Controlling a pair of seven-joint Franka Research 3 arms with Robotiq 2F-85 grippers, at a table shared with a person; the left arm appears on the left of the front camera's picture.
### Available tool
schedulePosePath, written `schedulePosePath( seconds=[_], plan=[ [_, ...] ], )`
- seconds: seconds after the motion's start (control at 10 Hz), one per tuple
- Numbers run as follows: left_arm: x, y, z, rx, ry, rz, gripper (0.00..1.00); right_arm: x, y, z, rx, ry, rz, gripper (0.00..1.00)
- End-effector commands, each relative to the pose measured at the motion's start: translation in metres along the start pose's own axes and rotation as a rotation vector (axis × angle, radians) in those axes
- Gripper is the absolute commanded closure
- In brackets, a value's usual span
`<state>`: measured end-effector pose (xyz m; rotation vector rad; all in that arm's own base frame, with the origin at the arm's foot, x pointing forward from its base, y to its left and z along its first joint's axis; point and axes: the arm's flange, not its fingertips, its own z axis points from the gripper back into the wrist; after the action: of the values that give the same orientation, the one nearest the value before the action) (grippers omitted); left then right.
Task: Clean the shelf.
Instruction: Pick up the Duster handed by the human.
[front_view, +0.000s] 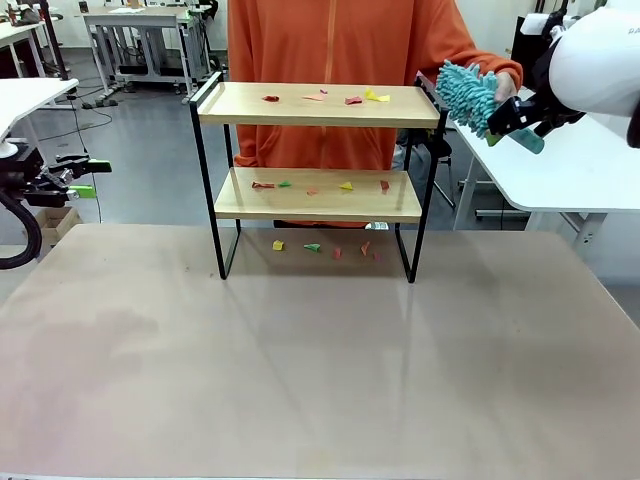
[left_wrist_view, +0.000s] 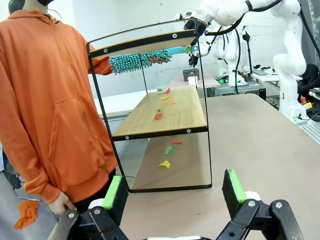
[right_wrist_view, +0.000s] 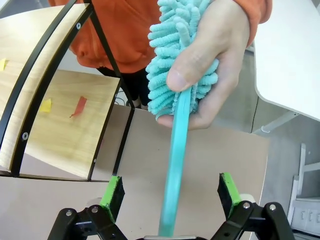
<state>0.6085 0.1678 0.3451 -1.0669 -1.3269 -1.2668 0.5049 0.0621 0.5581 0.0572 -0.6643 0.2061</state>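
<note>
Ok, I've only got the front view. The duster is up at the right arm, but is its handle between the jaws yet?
Observer: Yes. In the right wrist view the teal handle runs down between the open jaws of the right gripper, not clamped.
Operator: Who's holding it, then?
Observer: The person's hand grips it just below the fluffy head.
Operator: And the left gripper?
Observer: In its wrist view the left gripper is open with nothing between the jaws, facing the shelf end-on.
</note>
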Motion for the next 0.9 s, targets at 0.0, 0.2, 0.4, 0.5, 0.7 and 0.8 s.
schedulePosePath(
  seconds=[0.0,0.2,0.4,0.5,0.7,0.8],
  plan=[
    [0.0029,-0.0018,-0.0024,-0.009,0.009,0.001,0.00,0.0060,0.0011,0.0091,-0.049,0.010,-0.028,0.00],
    [0.0029,-0.0018,-0.0024,-0.009,0.009,0.001,0.00,0.0099,0.0015,0.0116,-0.047,0.005,-0.024,0.00],
    [0.0029,-0.0018,-0.0024,-0.009,0.009,0.001,0.00,0.0111,0.0041,0.0101,-0.048,0.017,-0.021,0.60],
    [0.0029,-0.0018,-0.0024,-0.009,0.009,0.001,0.00,0.0112,0.0042,0.0107,-0.045,0.027,-0.025,0.60],
    [0.0029,-0.0018,-0.0024,-0.009,0.009,0.001,0.00,0.0116,0.0041,0.0141,-0.037,0.040,-0.028,0.65],
    [0.0029,-0.0018,-0.0024,-0.009,0.009,0.001,0.00,0.0116,0.0026,0.0172,-0.039,0.042,-0.029,1.00]
  ],
)
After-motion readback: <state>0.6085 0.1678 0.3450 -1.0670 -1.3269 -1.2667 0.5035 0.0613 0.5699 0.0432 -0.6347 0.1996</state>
